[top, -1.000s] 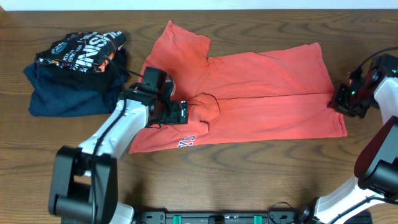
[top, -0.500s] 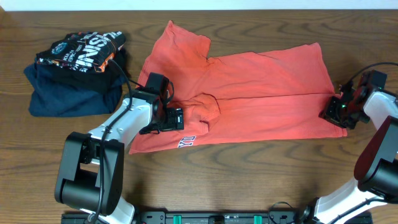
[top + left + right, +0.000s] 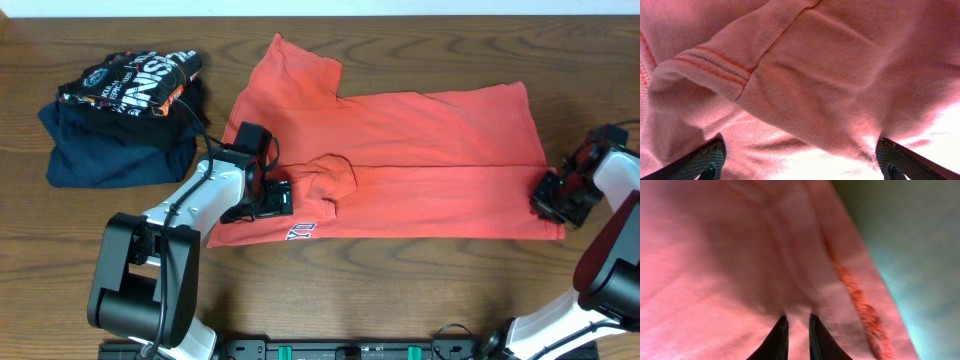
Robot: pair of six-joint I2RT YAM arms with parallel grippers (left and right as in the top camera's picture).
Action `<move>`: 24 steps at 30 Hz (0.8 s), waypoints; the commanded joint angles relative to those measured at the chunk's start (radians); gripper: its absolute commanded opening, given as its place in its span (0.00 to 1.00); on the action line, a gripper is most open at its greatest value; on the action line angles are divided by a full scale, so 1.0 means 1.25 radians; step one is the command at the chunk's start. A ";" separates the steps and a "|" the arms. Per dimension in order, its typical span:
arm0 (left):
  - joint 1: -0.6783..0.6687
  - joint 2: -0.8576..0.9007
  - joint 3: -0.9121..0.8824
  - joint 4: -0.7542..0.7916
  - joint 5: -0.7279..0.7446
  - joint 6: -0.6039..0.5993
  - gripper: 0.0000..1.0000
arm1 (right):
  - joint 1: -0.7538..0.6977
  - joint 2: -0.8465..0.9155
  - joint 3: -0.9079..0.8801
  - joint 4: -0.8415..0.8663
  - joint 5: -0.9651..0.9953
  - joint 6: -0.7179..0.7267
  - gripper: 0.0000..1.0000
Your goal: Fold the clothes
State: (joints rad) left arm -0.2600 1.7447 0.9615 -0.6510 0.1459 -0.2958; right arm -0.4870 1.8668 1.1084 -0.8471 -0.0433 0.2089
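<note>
overhead, the coral t-shirt [image 3: 430, 150] lies with one side folded over lengthwise, right gripper [image 3: 550, 195] seemingly pinched on its hem corner, left gripper [image 3: 279, 197] splayed over a bunched fold, so a one-sided pull could skew it.

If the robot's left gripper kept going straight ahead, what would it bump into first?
The bunched-up fold of the red T-shirt, right ahead of the left gripper; it looks almost touching, though depth is unclear.

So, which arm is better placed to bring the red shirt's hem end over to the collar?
Probably the right arm: it is at the hem corner of the red T-shirt, jaws pinched on the cloth. The left arm is at the collar end, jaws wide open.
</note>
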 commanded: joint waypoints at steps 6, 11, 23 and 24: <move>0.002 0.031 -0.039 -0.032 -0.002 -0.009 0.98 | -0.073 0.013 -0.028 -0.063 0.093 0.070 0.13; 0.002 0.030 -0.015 -0.091 -0.004 0.031 0.98 | -0.104 0.013 -0.027 -0.130 0.173 0.141 0.10; 0.001 0.030 -0.001 -0.254 0.004 0.038 0.98 | -0.139 -0.011 -0.027 -0.157 0.166 0.165 0.07; 0.001 0.028 -0.001 -0.253 0.004 0.038 0.98 | -0.139 -0.020 -0.027 -0.157 0.159 0.165 0.08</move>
State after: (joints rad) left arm -0.2600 1.7664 0.9615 -0.9600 0.1505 -0.2581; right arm -0.6544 1.8675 1.0817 -1.0466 0.1505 0.3916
